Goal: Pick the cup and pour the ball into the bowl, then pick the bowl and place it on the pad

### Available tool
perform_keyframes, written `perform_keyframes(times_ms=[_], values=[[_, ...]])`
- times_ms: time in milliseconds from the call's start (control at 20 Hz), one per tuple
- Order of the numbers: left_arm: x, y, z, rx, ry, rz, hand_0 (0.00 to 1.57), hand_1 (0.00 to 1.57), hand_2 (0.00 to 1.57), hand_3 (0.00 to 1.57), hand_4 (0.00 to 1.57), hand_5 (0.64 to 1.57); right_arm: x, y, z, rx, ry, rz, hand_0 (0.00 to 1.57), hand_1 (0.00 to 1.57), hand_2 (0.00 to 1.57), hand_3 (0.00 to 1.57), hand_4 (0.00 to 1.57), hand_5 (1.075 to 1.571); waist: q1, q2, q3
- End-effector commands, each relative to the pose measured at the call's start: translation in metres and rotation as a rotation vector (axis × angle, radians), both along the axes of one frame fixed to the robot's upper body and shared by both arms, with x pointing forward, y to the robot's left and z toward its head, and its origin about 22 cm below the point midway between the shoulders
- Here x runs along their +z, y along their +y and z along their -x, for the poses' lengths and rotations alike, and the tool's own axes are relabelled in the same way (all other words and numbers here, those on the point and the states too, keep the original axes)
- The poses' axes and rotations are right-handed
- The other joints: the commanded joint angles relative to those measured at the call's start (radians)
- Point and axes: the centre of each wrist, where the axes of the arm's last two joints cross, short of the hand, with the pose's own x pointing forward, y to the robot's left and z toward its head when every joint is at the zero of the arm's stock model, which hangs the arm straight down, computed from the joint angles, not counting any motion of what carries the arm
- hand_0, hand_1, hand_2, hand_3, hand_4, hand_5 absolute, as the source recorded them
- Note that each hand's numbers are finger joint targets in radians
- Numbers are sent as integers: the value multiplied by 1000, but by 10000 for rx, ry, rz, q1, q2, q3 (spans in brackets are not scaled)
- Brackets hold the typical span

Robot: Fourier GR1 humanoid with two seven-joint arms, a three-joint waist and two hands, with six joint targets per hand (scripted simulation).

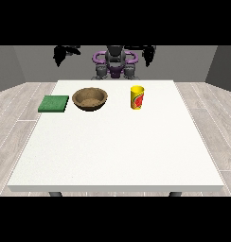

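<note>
Cup: the yellow cup with its red mark stands upright on the white worktop, towards the view's right, well apart from both hands. Upright makes sense, as that keeps the ball inside until the pour.

Ball: can't see it from here, the cup's wall hides whatever sits inside.

Bowl: the brown bowl sits mouth up near the middle, a clear gap between it and the cup. That's the target for the pour, so its open mouth faces the right way.

Pad: the green pad lies flat just beside the bowl, at the view's left, not touching it. A short trip for the bowl later, by my reading.

Hand at the view's right: this hand hangs raised beside the robot's shoulder, above the far edge, on the cup's side. Whether the fingers are spread or curled, I cannot tell.

Hand at the view's left: this hand is up too, out wide, holding nothing. Fingers again too small to read.

Stage: nothing lifted yet, I judge this the very start.

Next move: likely a reach down to the cup from the nearer side, keeping it level.
</note>
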Motion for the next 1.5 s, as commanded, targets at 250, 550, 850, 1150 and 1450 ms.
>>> perform_keyframes(times_ms=[250, 550, 850, 1150, 1450], values=[[-32, 31, -41, 625, -1213, -503, 0, 0, 0, 0, 0, 1473, 9, 7, -20, 356, -1092, 281, 0, 0, 0, 0, 174, 1571, -375, 1315, -2], [-74, 26, -45, 477, -1186, -464, 0, 0, 0, 0, 0, 1486, 24, -21, -43, -92, -1392, 158, 0, 0, 0, 0, 188, 1571, -83, 1602, 0], [-104, 38, -61, 784, -361, -528, 0, 0, 0, 0, 0, 1450, 14, -16, -38, 19, -888, 106, 0, 0, 0, 0, 200, 1571, -444, 959, 1], [-120, 48, -68, 1604, -1093, -282, 0, 0, 0, 0, 0, 1464, 42, -35, -38, 431, -1362, 395, 0, 0, 0, 0, 89, 1571, -1110, 1870, -5], [-141, 60, -57, 3672, -856, -2822, 1299, 1299, 1571, 1571, 1112, 1556, 67, -53, -32, 832, -1757, 521, 0, 0, 0, 115, 0, 1571, -1842, 1993, -5]])
